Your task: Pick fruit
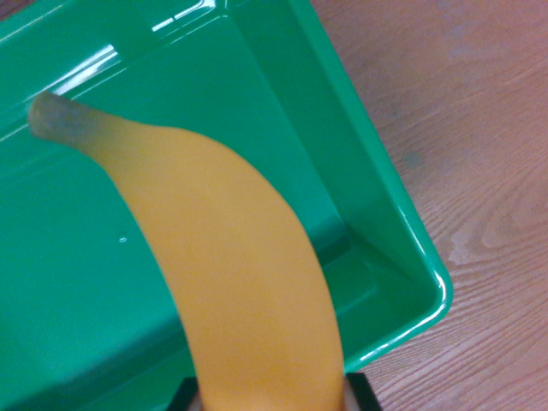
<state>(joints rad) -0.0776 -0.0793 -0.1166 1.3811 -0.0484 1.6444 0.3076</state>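
Banana between claw tips, above green bin

bin floor: bare | banana: fills centre | bin wall: bounds right | tabletop: open

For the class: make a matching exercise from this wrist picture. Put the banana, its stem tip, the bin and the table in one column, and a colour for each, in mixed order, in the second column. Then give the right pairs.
Column one:
1. banana
2. stem tip
3. bin
4. table

Column two:
A. glossy green
B. reddish-brown wood grain
C. yellow-orange
D. dull grey-brown

Right pairs: 1-C, 2-D, 3-A, 4-B.
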